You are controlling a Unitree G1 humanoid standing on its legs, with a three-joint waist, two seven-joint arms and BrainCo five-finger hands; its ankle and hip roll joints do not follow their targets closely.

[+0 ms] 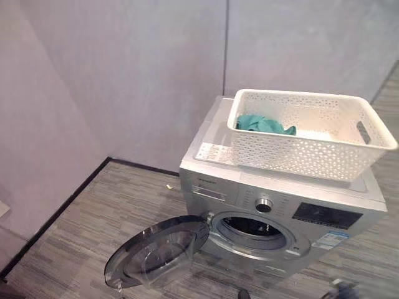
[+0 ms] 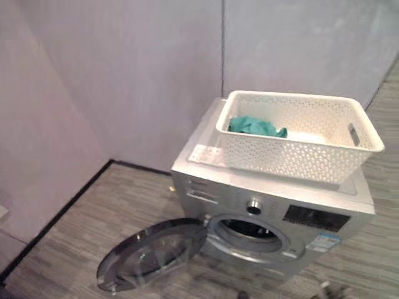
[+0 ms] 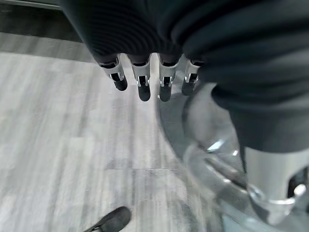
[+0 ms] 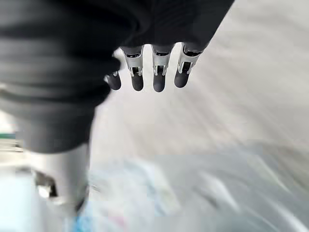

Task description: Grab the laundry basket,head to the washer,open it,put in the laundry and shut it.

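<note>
While the washer [image 1: 274, 212] is standing near the corner of two grey walls [image 1: 124, 81] on a striped grey floor [image 1: 93, 212], its round door [image 1: 159, 249] is hanging wide open toward the robot's left, leaving the drum opening [image 1: 252, 229] exposed below the control knob [image 1: 264, 204]. Sitting on the washer's top is the white perforated basket [image 1: 349, 156], and inside it, against the wall-side left corner, a teal cloth [image 1: 265, 124] is lying bunched. Seen from the right eye, the basket [image 2: 293, 152] is resting toward the right of the lid, with the cloth [image 2: 255, 126] showing over its rim and the door [image 2: 149, 252] standing upright, swung wide open to the left. Through the left wrist camera, the left hand [image 3: 145, 77] is hanging with fingers straight and apart, holding nothing, beside the glass bowl of the door [image 3: 207, 145] and over the floor [image 3: 58, 135]. Through the right wrist camera, the right hand [image 4: 154, 67] is likewise hanging with fingers straight and spread, gripping nothing, above a blurred pale surface that cannot be made out.
</note>
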